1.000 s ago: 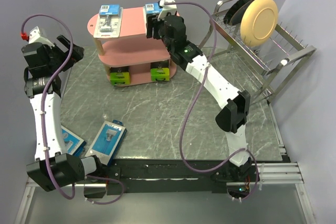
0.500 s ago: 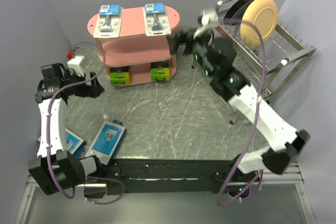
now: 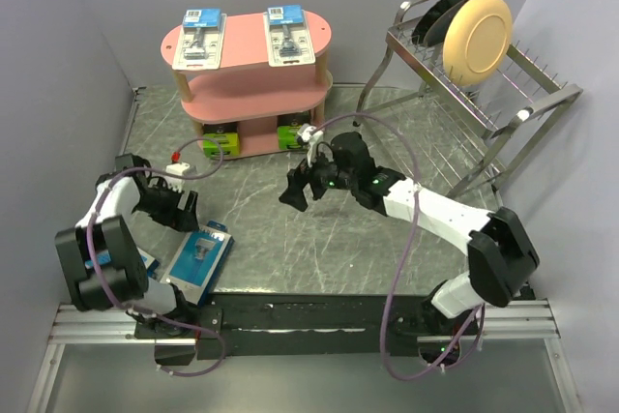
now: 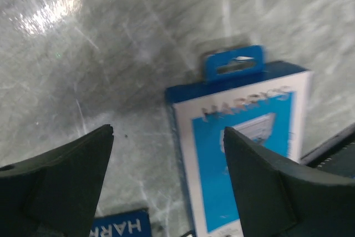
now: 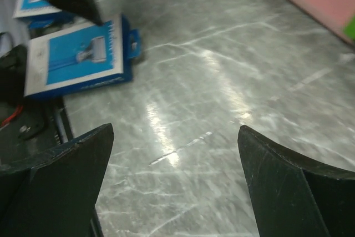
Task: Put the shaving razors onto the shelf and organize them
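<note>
Looking down from the top cam, the shelf [image 3: 247,44] is at the far side of the table [image 3: 261,224], a bit left of centre. Four of the six razor packs are on it. The left blister pack [image 3: 202,34] and right blister pack [image 3: 287,34] lie flat on the top board, side by side with a gap between them. The left black box [image 3: 221,142] and right black box [image 3: 293,132] are standing on the lowest board, lime ends facing front.

The other two are on the table near the front left corner. The blue pack [image 3: 198,260] lies face up at a slant. The second blue pack [image 3: 140,263] is just to its left, mostly hidden behind the left arm.

The left gripper [image 3: 186,218] is low over the hang-tab end of the blue pack. On its wrist cam the fingers [image 4: 66,181] are spread wide and hold nothing. The pack lies on the table ahead of them, closer to the right-hand finger. Can't tell if the tips touch the table.

The right gripper [image 3: 295,191] is out over the middle of the table, well apart from the shelf and the packs. Its jaws are wide apart too, with only bare marble between them.

Off to the right is the rack [image 3: 503,113] with a cream plate [image 3: 477,38] and a dark plate behind it.
</note>
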